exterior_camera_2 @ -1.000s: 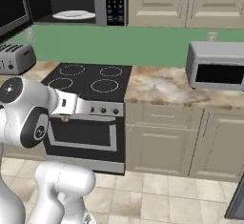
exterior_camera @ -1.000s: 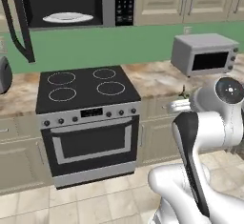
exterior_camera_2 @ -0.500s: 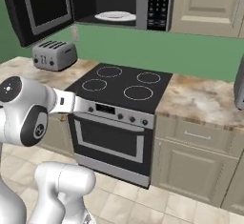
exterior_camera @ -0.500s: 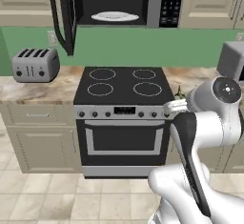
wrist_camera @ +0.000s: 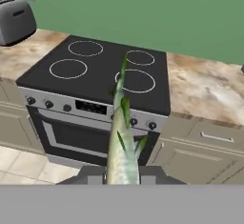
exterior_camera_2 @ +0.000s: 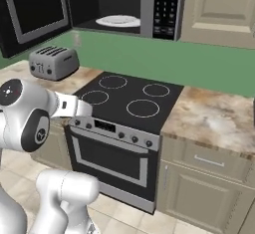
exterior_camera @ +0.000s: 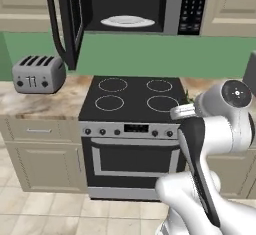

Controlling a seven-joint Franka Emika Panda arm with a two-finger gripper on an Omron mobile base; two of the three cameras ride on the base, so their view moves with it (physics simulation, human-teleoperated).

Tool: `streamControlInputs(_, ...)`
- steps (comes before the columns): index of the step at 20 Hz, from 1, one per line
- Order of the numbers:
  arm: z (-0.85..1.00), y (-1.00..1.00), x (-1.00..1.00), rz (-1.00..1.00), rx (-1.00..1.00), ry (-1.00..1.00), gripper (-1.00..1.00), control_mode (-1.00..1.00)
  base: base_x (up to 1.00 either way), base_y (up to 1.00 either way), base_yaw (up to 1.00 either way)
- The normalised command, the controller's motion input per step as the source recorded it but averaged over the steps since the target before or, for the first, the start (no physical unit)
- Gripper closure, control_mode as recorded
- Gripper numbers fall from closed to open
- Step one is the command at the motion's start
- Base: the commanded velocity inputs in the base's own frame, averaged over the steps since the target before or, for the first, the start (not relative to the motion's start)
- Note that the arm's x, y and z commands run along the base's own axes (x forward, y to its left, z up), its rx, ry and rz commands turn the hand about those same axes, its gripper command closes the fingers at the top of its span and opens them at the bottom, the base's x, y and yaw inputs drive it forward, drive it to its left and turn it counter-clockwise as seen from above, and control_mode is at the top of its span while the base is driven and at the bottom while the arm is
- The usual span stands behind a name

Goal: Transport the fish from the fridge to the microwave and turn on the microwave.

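a black stove sits in a marbled counter below a green wall. above it the microwave hangs with its door swung open and a white plate inside. a silver toaster stands on the counter left of the stove. in the hand view the tool is clamped on the fish, which sticks straight out from between its tips, over the stove front.
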Motion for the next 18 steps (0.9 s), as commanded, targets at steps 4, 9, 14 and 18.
streamControlInputs(4,0.0,0.0,0.0,0.0,0.0,0.0,1.0,1.0,0.5,-0.1,0.0)
streamControlInputs(9,0.0,0.0,0.0,0.0,0.0,0.0,1.0,1.0,0.44,0.05,-0.04)
streamControlInputs(14,0.0,0.0,0.0,0.0,0.0,0.0,1.0,1.0,0.36,0.18,-0.12)
streamControlInputs(18,0.0,0.0,0.0,0.0,0.0,0.0,1.0,1.0,0.35,0.29,-0.27)
